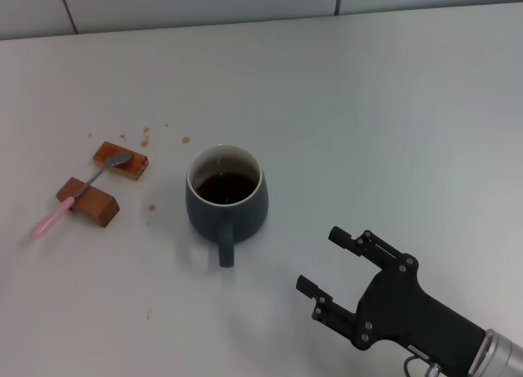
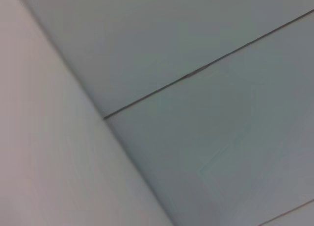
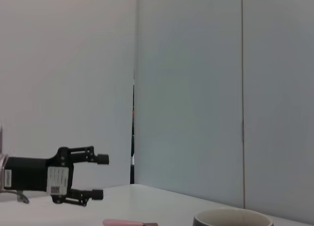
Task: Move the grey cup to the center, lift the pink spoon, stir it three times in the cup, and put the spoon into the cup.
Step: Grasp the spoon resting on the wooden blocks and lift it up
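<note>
The grey cup (image 1: 208,216) stands mid-table with dark liquid inside, its handle toward me. Its rim also shows in the right wrist view (image 3: 230,217). The pink spoon (image 1: 54,217) lies at the left, propped across two brown blocks, with its silver bowl on the farther block. Its pink handle shows in the right wrist view (image 3: 120,222). My right gripper (image 1: 320,260) is open and empty, low over the table to the right of and nearer than the cup. My left gripper (image 3: 100,177) shows only in the right wrist view, open and empty, beyond the spoon.
Two brown blocks (image 1: 122,166) (image 1: 91,205) lie under the spoon. Small brown crumbs (image 1: 145,132) are scattered behind them. A tiled wall (image 1: 204,1) runs along the table's far edge. The left wrist view shows only wall panels and the table top.
</note>
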